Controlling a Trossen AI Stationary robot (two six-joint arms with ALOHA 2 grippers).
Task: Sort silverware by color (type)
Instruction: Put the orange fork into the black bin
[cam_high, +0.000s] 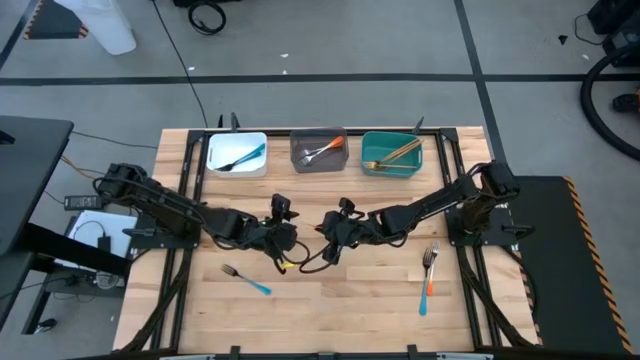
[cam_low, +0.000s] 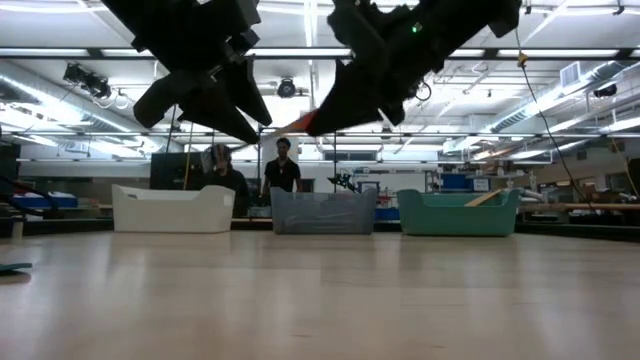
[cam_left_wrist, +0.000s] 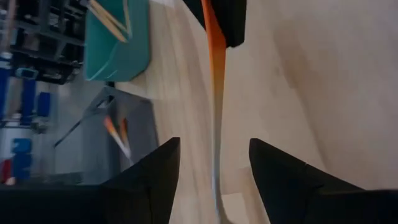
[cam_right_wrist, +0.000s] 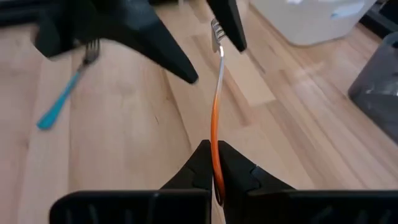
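Observation:
An orange-handled fork (cam_right_wrist: 216, 93) with a silver head hangs above the table's middle, between my two grippers. My right gripper (cam_right_wrist: 215, 149) is shut on its handle and comes from the table's right. My left gripper (cam_left_wrist: 214, 142) faces it from the left, open, with the fork's head end (cam_right_wrist: 216, 34) between its two fingers. In the low view both grippers hang high over the table, with the fork (cam_low: 300, 122) between them. A blue-handled fork (cam_high: 246, 279) lies flat at the near left. Two more utensils (cam_high: 430, 270), one orange-handled and one blue-handled, lie at the near right. My right gripper pinches the free end of the orange handle (cam_right_wrist: 215, 140) between its two fingers, slanting down from the table's right. The fork runs straight on from the fingers, in line with them. It is lifted clear of the table. My left gripper's far finger (cam_right_wrist: 227, 25) stands right beside the fork's head; whether it touches, I cannot tell.
Three bins stand in a row at the far edge: a white bin (cam_high: 215, 152) with blue-handled utensils, a grey bin (cam_high: 300, 152) with orange-handled ones, and a teal bin (cam_high: 368, 150) with gold ones. People stand beyond the table in the low view.

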